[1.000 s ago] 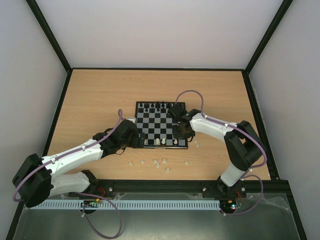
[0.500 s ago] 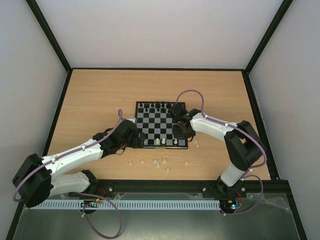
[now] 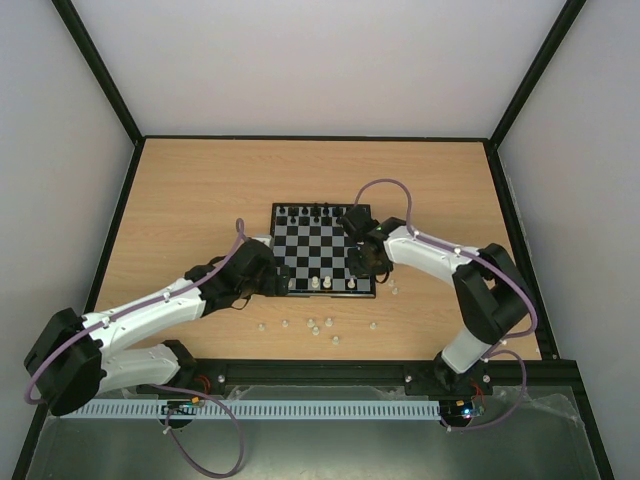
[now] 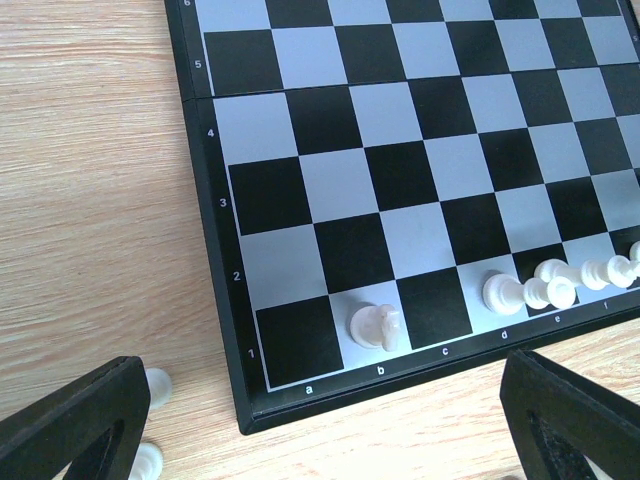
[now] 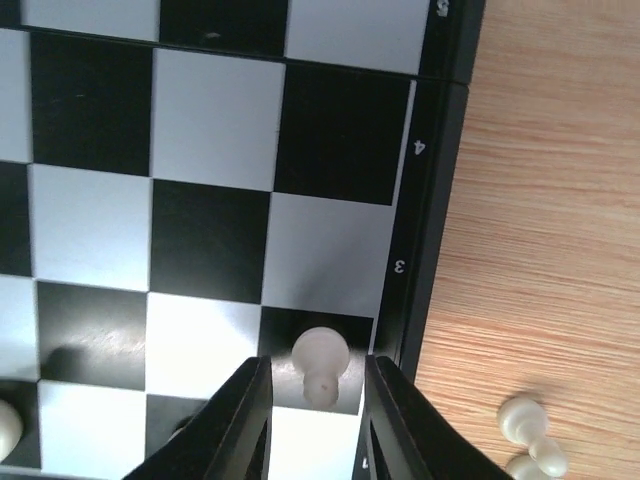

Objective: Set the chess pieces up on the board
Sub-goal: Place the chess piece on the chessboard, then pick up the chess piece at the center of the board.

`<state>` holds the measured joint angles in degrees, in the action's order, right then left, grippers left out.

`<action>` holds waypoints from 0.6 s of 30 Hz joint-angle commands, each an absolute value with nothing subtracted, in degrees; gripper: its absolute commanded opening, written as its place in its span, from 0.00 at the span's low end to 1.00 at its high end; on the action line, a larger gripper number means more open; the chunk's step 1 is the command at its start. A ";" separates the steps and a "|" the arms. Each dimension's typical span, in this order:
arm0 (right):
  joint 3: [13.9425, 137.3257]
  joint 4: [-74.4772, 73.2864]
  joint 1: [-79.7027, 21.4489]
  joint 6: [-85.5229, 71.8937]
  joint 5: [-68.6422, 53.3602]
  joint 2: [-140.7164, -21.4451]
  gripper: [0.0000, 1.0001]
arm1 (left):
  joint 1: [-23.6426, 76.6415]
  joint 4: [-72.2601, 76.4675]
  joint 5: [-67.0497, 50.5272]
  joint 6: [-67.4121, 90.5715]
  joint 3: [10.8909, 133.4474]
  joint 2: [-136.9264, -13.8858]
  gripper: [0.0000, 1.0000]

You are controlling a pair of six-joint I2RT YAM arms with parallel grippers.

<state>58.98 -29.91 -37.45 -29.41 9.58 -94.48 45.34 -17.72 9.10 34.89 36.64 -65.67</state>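
The board [image 3: 315, 250] lies flat mid-table, with black chess pieces [image 3: 315, 211] along its far row and a few white ones [image 3: 327, 284] on its near row. In the right wrist view a white pawn [image 5: 320, 362] stands on a dark square by the board's right edge [image 5: 428, 250]. My right gripper [image 5: 316, 385] straddles it, slightly open, with a thin gap on each side. My left gripper [image 4: 320, 368] hovers wide open over the board's near-left corner [image 4: 225, 330], holding nothing. Beside it a white knight [image 4: 376, 326] stands on the b square.
Several loose white pieces [image 3: 320, 326] lie on the wood in front of the board, and more lie right of it [image 5: 525, 418] and off its left corner [image 4: 155, 383]. Black rails edge the table, and the arm bases stand along the near side.
The right jaws have parted a little from the white pawn, which stays on its square. The right elbow shifted slightly. The left arm has not moved.
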 commanded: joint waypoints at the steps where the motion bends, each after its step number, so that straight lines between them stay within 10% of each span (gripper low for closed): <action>1: 58.39 -30.42 -37.20 -28.60 8.90 -89.13 0.31 | 45.03 -18.71 8.88 34.56 37.74 -64.77 0.99; 18: 50.83 -32.97 -28.83 -30.98 8.66 -82.89 0.42 | 45.00 -17.78 7.32 34.44 36.94 -64.61 0.99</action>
